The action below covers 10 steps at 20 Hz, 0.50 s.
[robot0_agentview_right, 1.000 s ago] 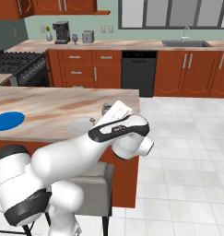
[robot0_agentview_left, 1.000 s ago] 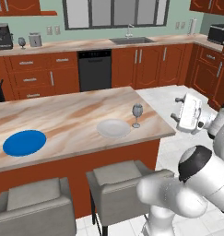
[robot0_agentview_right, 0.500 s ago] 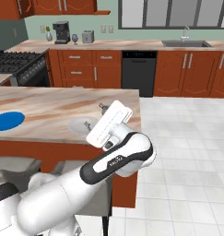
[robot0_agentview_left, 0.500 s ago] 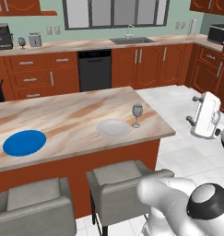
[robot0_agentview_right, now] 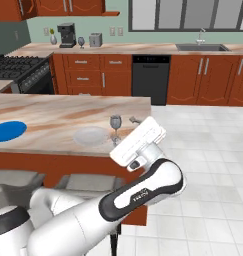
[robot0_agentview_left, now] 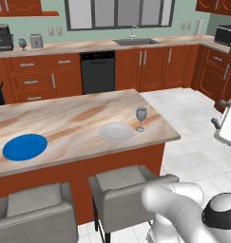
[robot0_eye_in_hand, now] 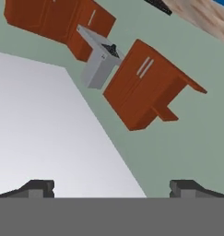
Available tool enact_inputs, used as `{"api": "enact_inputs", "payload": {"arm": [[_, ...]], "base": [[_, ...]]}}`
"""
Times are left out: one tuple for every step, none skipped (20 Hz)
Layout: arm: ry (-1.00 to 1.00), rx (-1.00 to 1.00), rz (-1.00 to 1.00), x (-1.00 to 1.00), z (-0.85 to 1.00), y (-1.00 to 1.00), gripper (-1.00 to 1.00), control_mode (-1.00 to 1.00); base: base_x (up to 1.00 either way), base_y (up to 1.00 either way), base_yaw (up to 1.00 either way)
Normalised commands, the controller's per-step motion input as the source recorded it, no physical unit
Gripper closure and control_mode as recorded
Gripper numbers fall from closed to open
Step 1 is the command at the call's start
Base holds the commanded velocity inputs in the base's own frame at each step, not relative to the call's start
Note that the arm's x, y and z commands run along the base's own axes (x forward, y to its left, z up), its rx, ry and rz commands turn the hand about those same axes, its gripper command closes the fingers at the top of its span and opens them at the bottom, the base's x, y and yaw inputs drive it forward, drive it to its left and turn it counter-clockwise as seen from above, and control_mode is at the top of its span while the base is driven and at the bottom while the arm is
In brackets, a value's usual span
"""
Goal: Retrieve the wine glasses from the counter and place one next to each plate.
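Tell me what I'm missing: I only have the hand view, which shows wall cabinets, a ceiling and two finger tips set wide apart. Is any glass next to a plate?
Observer: Yes. One wine glass stands on the bar, close beside the pale plate.
Operator: And the other plate?
Observer: The blue plate lies further along the same bar with no glass by it.
Operator: Where is the second glass?
Observer: The second glass is on the back counter, beside the coffee machine. The gripper is open and holds nothing. The hand is off the bar's end, above the tiled floor.
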Motion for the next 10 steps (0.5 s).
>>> {"api": "enact_inputs", "payload": {"arm": [[0.0, 0.0, 0.0, 0.0, 0.0, 0.0, -1.0, 1.0], [0.0, 0.0, 0.0, 0.0, 0.0, 0.0, -1.0, 1.0], [0.0, 0.0, 0.0, 0.0, 0.0, 0.0, -1.0, 1.0], [0.0, 0.0, 0.0, 0.0, 0.0, 0.0, -1.0, 1.0], [0.0, 0.0, 0.0, 0.0, 0.0, 0.0, -1.0, 1.0], [0.0, 0.0, 0.0, 0.0, 0.0, 0.0, -1.0, 1.0], [0.0, 0.0, 0.0, 0.0, 0.0, 0.0, -1.0, 1.0], [0.0, 0.0, 0.0, 0.0, 0.0, 0.0, -1.0, 1.0], [0.0, 0.0, 0.0, 0.0, 0.0, 0.0, -1.0, 1.0], [0.0, 0.0, 0.0, 0.0, 0.0, 0.0, -1.0, 1.0]], "base": [[0.37, -1.0, -0.03], [0.34, -1.0, -0.04], [0.36, -1.0, -0.05], [0.31, -1.0, -0.07], [0.24, -1.0, -0.09], [0.22, -1.0, -0.1], [0.15, -1.0, -0.11], [0.0, -1.0, -0.12], [0.0, -1.0, -0.14], [0.0, -1.0, -0.15]]}}
